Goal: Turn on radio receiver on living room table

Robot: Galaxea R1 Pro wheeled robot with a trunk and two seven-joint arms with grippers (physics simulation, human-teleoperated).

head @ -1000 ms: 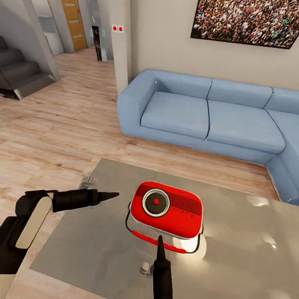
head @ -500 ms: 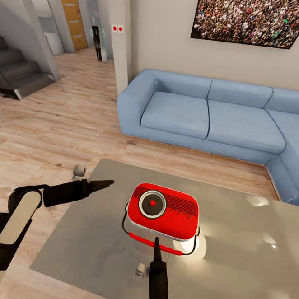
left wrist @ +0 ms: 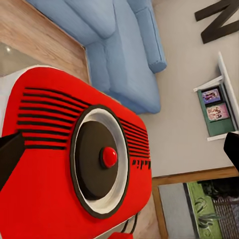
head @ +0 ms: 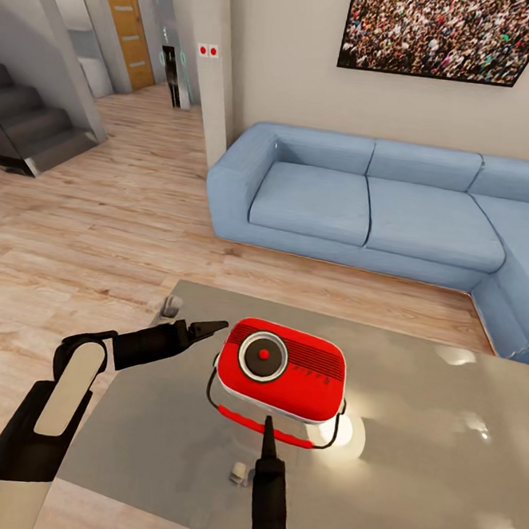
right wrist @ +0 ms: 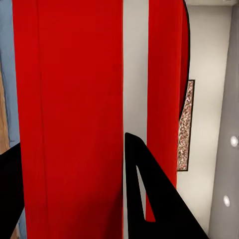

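The red radio (head: 281,369) is held above the glossy grey counter (head: 425,447), in front of the blue sofa (head: 366,205). My left pincer (head: 215,326) points at the radio's left end, fingers apart. My right pincer (head: 267,431) is at the handle; I cannot tell whether it's open.

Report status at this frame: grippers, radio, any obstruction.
Left gripper tip by the radio receiver, jaws open. Right gripper at its red handle bar, state unclear. Radio held above the table, dial up. Nothing blocking it.
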